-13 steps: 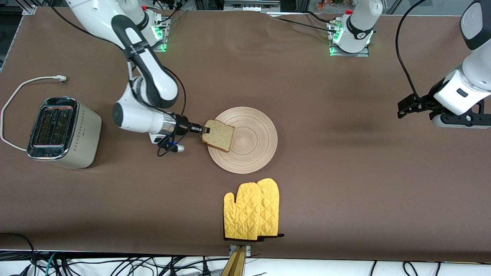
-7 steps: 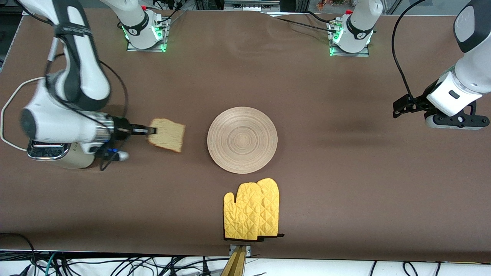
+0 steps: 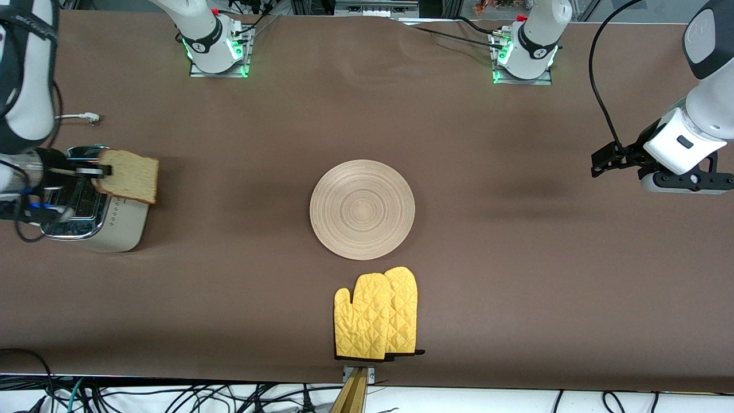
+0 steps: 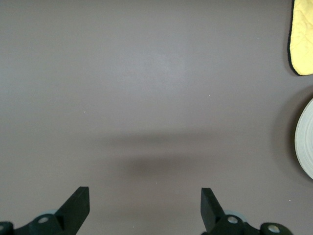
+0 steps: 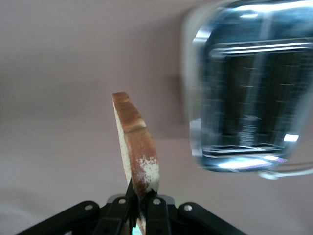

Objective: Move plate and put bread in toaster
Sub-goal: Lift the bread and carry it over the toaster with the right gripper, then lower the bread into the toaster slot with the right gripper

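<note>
Right end effector [image 3: 98,170] clamped on squarish light-brown bread slice [image 3: 129,176] — over cream-white chrome-topped toaster [image 3: 94,201] at the right arm's edge. Pale round wooden plate [image 3: 362,209] mid-surface. Left end effector [image 4: 145,208] wide, waiting — over bare surface [image 3: 516,275].

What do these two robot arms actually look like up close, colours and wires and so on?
Both arms are glossy white with dark grey-black joint bands. Their round bases glow green at the mounts, each with a small red fitting. The left end effector is black, with two wedge-shaped fingers, and a black cable loops above it. The right end effector has thin black fingers and a metal wrist collar.
</note>
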Controlling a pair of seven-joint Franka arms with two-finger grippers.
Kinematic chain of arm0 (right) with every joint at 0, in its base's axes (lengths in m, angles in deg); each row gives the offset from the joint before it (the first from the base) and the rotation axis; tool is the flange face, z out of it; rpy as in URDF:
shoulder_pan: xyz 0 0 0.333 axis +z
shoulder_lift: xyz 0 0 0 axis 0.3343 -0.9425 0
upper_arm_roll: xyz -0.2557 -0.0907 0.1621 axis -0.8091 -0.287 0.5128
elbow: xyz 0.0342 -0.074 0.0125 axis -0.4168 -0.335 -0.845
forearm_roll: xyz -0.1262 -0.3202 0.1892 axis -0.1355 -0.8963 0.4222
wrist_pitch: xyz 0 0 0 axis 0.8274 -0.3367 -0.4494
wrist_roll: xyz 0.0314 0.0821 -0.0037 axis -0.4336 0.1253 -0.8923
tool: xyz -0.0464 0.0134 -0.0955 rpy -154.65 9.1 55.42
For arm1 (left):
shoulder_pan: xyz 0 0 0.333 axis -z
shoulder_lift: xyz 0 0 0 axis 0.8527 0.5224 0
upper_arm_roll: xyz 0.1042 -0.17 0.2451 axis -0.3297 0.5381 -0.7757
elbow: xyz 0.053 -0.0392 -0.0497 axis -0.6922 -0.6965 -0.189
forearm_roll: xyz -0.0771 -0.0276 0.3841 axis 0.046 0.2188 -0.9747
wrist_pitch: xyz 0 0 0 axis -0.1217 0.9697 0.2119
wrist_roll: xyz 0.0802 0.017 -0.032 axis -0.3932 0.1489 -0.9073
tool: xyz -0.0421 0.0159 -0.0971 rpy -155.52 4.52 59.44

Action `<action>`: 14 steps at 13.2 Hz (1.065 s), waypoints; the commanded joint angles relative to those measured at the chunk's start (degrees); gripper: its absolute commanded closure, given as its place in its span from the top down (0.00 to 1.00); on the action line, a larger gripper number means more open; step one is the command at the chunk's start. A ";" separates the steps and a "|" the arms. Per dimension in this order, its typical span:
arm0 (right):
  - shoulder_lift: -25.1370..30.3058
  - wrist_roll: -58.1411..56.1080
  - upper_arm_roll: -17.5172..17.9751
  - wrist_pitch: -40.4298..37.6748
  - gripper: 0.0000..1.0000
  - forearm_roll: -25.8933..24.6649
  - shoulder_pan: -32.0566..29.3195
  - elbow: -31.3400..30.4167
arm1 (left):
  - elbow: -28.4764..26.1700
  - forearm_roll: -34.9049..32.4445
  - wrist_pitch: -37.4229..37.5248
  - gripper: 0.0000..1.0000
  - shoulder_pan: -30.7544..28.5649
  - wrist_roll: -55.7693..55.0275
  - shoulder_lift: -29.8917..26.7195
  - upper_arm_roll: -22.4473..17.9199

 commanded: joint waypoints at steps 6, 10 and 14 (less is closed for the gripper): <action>-0.76 -11.57 -8.53 4.78 0.00 -8.92 0.14 1.34 | 0.07 1.19 1.29 1.00 -0.18 0.29 -0.21 0.13; -2.25 -11.84 -8.71 8.21 0.00 -9.01 -1.01 1.34 | 0.15 1.11 1.29 1.00 -0.01 0.29 -0.12 0.22; -4.19 -11.75 -8.62 11.12 0.00 -8.93 -1.10 1.25 | 0.42 1.19 1.21 1.00 0.52 0.28 -0.03 0.31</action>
